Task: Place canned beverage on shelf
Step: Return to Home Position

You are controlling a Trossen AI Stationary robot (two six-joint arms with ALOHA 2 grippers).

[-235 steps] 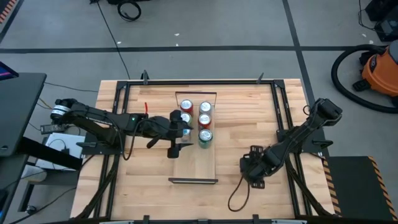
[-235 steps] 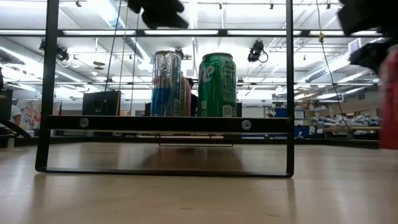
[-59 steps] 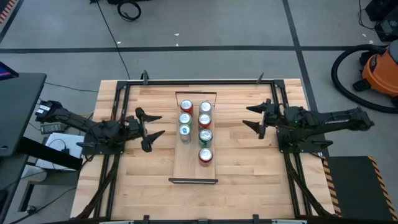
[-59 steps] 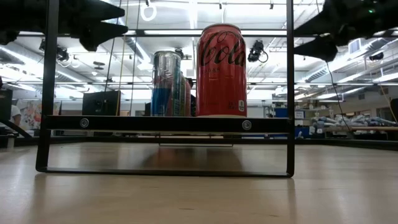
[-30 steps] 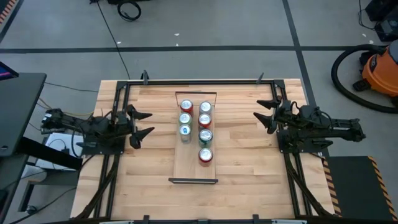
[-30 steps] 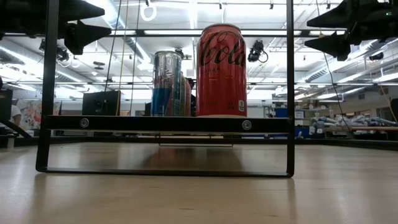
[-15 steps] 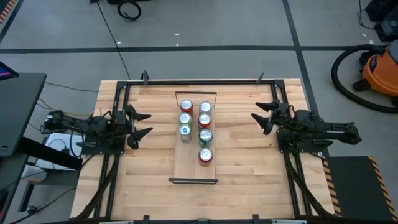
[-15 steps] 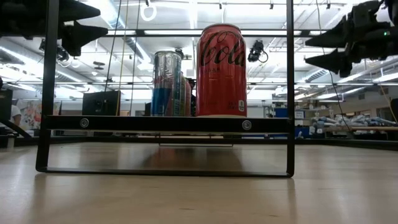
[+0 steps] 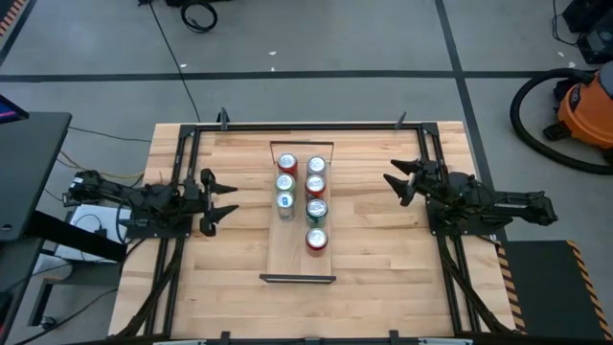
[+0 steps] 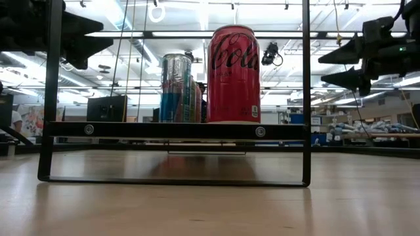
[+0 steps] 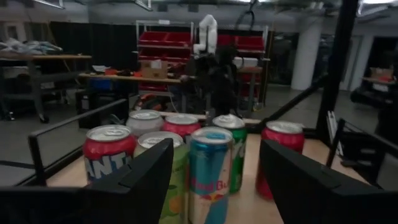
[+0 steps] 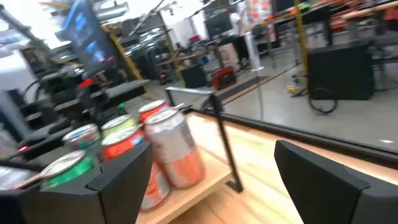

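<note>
Slatted light-wood tabletop (image 9: 383, 278) in a black metal frame, grey floor around it; dark desk (image 9: 29, 172) at far left of the high view; left gripper (image 9: 228, 196) hovered over the table's left side, well apart from the shelf and pointing at it; fingers (image 11: 146, 180) spread wide, holding nothing; left wrist view showed the cans framed in the gap between them.

Long narrow light-wood plank shelf (image 9: 287, 257) with thin black end frames lay mid-table, running far to near; seven upright cans on it in two rows; left row of three, blue-and-silver tall can (image 9: 284, 201) nearest; right row of four, green-topped can (image 9: 316, 208) third, red cola can (image 9: 316, 239) last toward the near end, just beside the green one; near stretch of plank bare wood. Low view: red cola can stood upright at the front of the plank; blue-and-silver tall can behind it and to its left; other cans mostly hidden.

Right gripper (image 9: 395, 182) hovered over the table's right side, well apart from the shelf, facing it; its fingers spread too, gripping nothing; right wrist view showed a silver-and-orange can (image 12: 174, 152) closest to a black end frame, red and green tops behind it; orange shop vacuum (image 9: 584, 105) with black hose sat on the floor at far right.
</note>
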